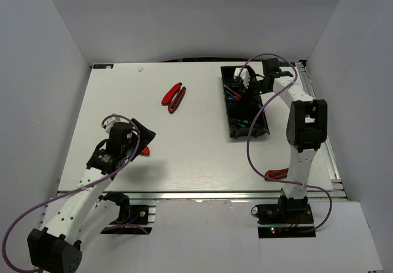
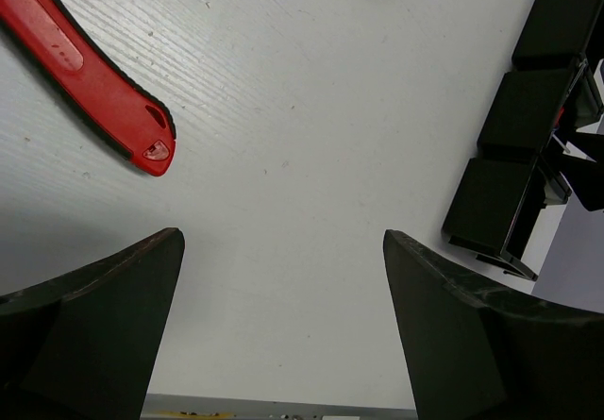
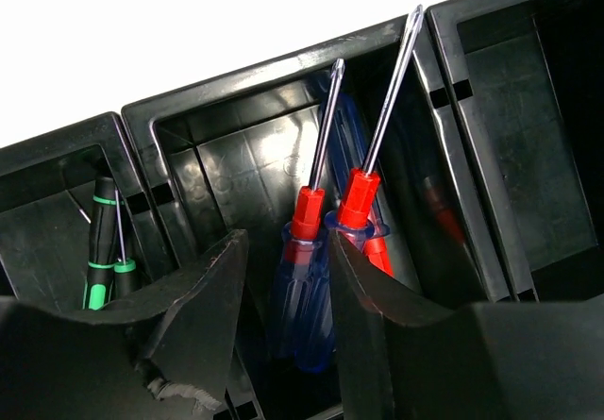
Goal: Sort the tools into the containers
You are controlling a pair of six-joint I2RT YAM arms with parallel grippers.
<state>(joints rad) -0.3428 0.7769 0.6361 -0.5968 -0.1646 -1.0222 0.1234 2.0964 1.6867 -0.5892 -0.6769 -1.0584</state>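
The black three-compartment tray point(image 1: 233, 126) lies at the back right. My right gripper point(image 1: 247, 78) hangs over its middle compartment point(image 3: 236, 156); in the right wrist view the right gripper point(image 3: 286, 241) is open around two blue-and-red screwdrivers point(image 3: 307, 288) leaning inside. Thin green-handled screwdrivers point(image 3: 99, 260) lie in the neighbouring compartment. Two red-handled tools point(image 1: 174, 97) lie side by side at the table's middle back. My left gripper point(image 1: 140, 135) is open and empty near the front left, just past another red-handled tool point(image 2: 85, 71), which also shows in the top view point(image 1: 146, 152).
A further red-handled tool point(image 1: 276, 175) lies by the right arm's base at the front right. The tray also shows at the right edge of the left wrist view point(image 2: 524, 146). White walls enclose the table on three sides. A purple cable loops over the tray.
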